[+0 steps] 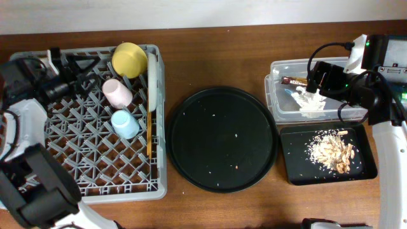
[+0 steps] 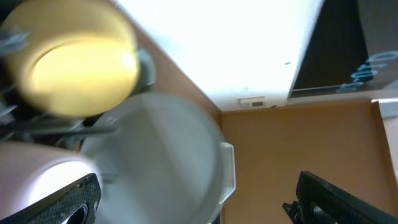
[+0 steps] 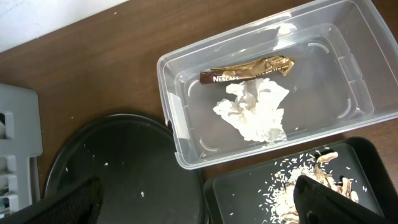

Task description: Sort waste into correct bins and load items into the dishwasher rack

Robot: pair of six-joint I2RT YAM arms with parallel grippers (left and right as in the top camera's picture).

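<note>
The grey dishwasher rack [image 1: 95, 172] holds the yellow bowl [image 1: 129, 58], pink cup [image 1: 117, 93], light blue cup [image 1: 124, 123], the pale plate [image 1: 152, 79] on edge and the chopsticks [image 1: 149, 137]. My left gripper [image 1: 81, 69] is open and empty over the rack's far left; its view shows the bowl [image 2: 74, 62], plate [image 2: 168, 162] and pink cup [image 2: 37, 180], all blurred. The clear tub [image 3: 186, 81] holds the foil wrapper [image 3: 249, 68] and white napkin [image 3: 255, 112]. The black rectangular tray [image 3: 249, 186] holds food scraps [image 3: 311, 180]. My right gripper [image 3: 199, 208] is open and empty above the tub [image 1: 280, 105].
The large round black tray [image 1: 221, 138] lies between the rack and the bins with a few crumbs on it; it also shows in the right wrist view [image 3: 112, 168]. The tub and the rectangular tray [image 1: 299, 168] sit side by side at the right. A rack corner [image 3: 18, 143] shows at the left.
</note>
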